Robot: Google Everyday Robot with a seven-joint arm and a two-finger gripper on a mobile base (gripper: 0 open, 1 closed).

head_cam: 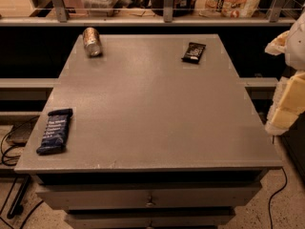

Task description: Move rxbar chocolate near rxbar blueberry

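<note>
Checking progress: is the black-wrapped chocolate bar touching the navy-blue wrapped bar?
Apart. The camera view shows bare tabletop between the black-wrapped chocolate bar, far right, and the navy-blue wrapped bar, near left. The claw hangs beyond the table's right edge.

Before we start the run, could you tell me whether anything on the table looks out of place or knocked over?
The can at the far left corner lies on its side rather than upright. The rxbar chocolate and rxbar blueberry lie flat and look intact. The gripper is beside the right edge of the table.
</note>
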